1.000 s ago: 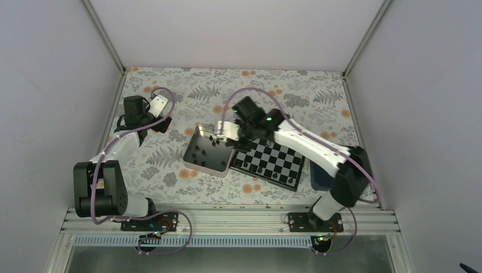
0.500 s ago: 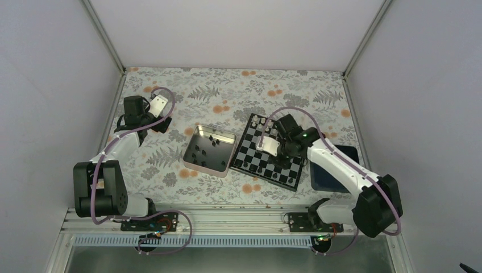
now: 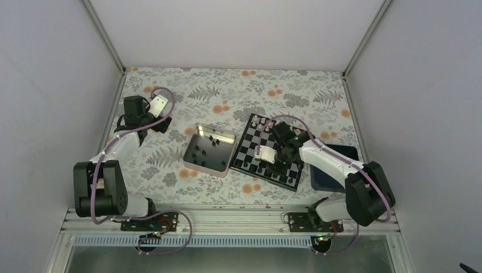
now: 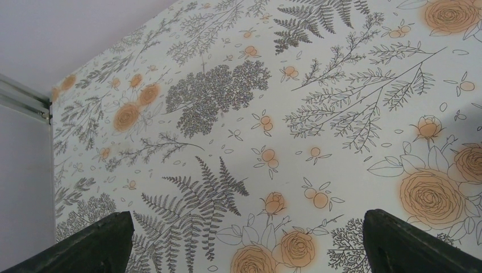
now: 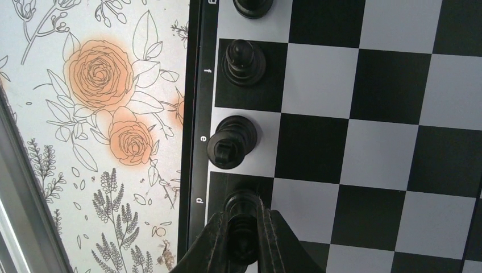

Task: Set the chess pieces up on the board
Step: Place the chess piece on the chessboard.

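The black-and-silver board (image 3: 248,149) lies right of centre, and its edge with the file letters shows in the right wrist view (image 5: 196,102). My right gripper (image 5: 243,239) is shut on a black chess piece (image 5: 241,206), held at the d square in the edge row. It is over the board's near side in the top view (image 3: 273,161). Black pieces stand on the e square (image 5: 232,142), the f square (image 5: 243,62) and the g square (image 5: 253,5). My left gripper (image 4: 250,250) is open and empty over the flowered cloth at the far left (image 3: 162,125).
A silver metal tin (image 3: 204,169) holding several loose black pieces sits just left of the board. A dark blue tray (image 3: 347,152) lies right of the board, partly under my right arm. White walls enclose the table.
My right arm has swung from over the tin across to the board's near edge and come down at the d square with the piece. The left arm has not moved.
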`<state>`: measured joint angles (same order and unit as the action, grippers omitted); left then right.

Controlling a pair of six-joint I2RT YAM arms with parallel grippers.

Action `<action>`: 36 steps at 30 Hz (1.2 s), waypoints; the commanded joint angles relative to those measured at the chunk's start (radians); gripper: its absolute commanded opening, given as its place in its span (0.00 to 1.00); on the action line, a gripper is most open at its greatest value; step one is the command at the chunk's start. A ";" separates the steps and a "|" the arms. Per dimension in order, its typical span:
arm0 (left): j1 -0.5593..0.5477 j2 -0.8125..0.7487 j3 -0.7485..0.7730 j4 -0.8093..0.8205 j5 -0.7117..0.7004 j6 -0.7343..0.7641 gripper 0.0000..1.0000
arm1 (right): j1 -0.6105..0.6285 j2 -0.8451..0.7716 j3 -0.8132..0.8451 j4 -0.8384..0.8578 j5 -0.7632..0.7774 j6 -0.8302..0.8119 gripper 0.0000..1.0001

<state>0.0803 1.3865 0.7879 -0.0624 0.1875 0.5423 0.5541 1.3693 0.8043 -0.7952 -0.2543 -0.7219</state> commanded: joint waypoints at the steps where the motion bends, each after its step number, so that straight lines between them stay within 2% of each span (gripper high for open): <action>1: -0.003 0.013 0.008 0.007 0.003 0.009 1.00 | -0.006 0.009 -0.016 0.036 -0.035 -0.019 0.05; 23: -0.004 0.030 0.005 0.013 0.002 0.012 1.00 | -0.006 0.045 0.000 0.004 -0.015 -0.033 0.06; 29: -0.003 0.031 0.005 0.015 0.001 0.014 1.00 | -0.006 0.049 0.013 -0.013 -0.017 -0.035 0.11; 36: -0.004 0.035 0.004 0.019 0.000 0.016 1.00 | -0.007 0.023 0.038 -0.046 -0.002 -0.034 0.12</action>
<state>0.0803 1.4078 0.7879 -0.0616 0.1871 0.5426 0.5541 1.4075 0.8131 -0.8078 -0.2707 -0.7410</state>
